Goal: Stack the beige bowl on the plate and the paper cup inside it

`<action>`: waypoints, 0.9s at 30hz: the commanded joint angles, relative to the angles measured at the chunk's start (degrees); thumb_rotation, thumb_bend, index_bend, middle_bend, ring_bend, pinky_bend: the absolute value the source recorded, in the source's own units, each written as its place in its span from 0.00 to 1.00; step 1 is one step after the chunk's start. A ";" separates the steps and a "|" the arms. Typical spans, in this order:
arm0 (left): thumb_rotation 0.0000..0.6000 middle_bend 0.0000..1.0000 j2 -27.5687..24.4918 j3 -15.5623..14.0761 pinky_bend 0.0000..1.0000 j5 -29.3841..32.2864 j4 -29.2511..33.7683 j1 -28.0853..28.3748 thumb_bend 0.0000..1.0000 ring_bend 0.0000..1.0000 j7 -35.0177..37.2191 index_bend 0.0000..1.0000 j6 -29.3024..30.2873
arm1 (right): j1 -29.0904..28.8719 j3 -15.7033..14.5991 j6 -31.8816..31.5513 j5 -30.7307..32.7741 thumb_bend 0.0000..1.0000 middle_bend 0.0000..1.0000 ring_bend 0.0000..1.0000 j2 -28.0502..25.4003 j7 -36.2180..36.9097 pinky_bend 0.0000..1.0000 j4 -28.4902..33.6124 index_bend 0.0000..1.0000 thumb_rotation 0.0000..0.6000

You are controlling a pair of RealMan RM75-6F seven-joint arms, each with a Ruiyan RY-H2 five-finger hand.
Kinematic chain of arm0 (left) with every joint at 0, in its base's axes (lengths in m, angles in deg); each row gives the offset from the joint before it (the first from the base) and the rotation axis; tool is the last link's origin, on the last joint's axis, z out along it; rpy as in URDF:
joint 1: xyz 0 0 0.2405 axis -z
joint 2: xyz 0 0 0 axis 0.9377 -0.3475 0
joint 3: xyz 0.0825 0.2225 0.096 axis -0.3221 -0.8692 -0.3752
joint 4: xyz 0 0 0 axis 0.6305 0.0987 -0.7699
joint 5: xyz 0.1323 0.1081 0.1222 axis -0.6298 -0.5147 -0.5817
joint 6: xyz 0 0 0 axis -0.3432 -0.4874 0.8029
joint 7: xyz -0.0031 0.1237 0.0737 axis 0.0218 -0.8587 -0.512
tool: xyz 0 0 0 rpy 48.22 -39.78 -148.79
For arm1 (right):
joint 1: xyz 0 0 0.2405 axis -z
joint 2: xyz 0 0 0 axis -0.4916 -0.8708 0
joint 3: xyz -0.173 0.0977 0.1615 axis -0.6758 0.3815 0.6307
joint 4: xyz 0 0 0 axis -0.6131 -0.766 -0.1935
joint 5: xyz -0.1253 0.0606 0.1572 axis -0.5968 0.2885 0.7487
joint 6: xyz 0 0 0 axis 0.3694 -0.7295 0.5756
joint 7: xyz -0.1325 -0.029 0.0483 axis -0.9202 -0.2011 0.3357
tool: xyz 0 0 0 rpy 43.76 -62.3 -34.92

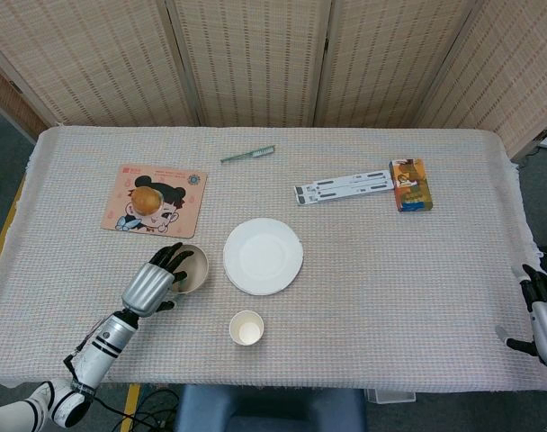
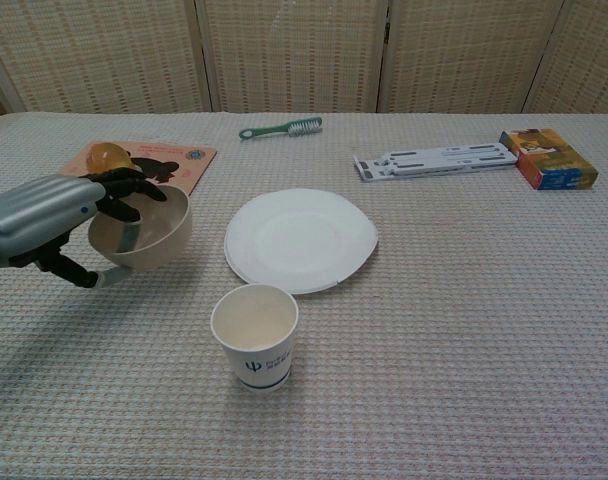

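The left hand (image 2: 59, 222) pinches the beige bowl (image 2: 142, 228) by its rim, seemingly tilted off the bench; stiff, light, slippery.

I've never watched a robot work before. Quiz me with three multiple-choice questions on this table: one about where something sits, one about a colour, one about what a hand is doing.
1. Where is the paper cup?
A. On the plate
B. On the cloth, nearer the robot than the plate
C. In the bowl

2. What colour is the toothbrush handle?
A. Green
B. Red
C. Black

3. What is the left hand doing?
A. Resting flat
B. Holding the cup
C. Gripping the beige bowl, tilted off the cloth

Answers: B, the cup stands before the empty white plate; A, it is green; C, fingers hook over the bowl's rim.
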 commanded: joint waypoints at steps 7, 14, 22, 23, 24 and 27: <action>1.00 0.20 0.18 2.16 0.16 1.37 4.06 3.36 0.36 0.00 -6.82 0.66 -3.41 | 0.18 -0.55 0.52 -1.32 0.23 0.00 0.00 -1.25 3.45 0.00 -0.43 0.00 1.00; 1.00 0.20 2.08 4.15 0.16 2.98 3.75 7.00 0.36 0.00 -9.65 0.66 -7.24 | 0.10 -0.51 1.36 -1.26 0.23 0.00 0.00 -2.29 6.68 0.00 -1.30 0.00 1.00; 1.00 0.21 2.47 6.57 0.16 5.02 4.07 10.67 0.36 0.00 -13.11 0.66 -10.43 | -0.56 -0.08 3.24 0.06 0.23 0.00 0.00 -2.76 8.97 0.00 -2.28 0.00 1.00; 1.00 0.21 2.32 6.91 0.16 5.25 4.29 11.25 0.36 0.00 -13.65 0.66 -10.88 | -0.73 0.00 3.62 0.30 0.23 0.00 0.00 -2.78 9.18 0.00 -2.45 0.00 1.00; 1.00 0.21 2.23 7.15 0.16 5.48 4.47 11.67 0.36 0.00 -14.08 0.66 -11.25 | -0.85 0.06 3.90 0.51 0.23 0.00 0.00 -2.80 9.33 0.00 -2.58 0.00 1.00; 1.00 0.21 2.20 7.63 0.16 6.15 5.18 13.02 0.36 0.00 -15.45 0.66 -12.57 | -1.18 0.24 4.69 1.04 0.23 0.00 0.00 -2.91 10.00 0.00 -2.92 0.00 1.00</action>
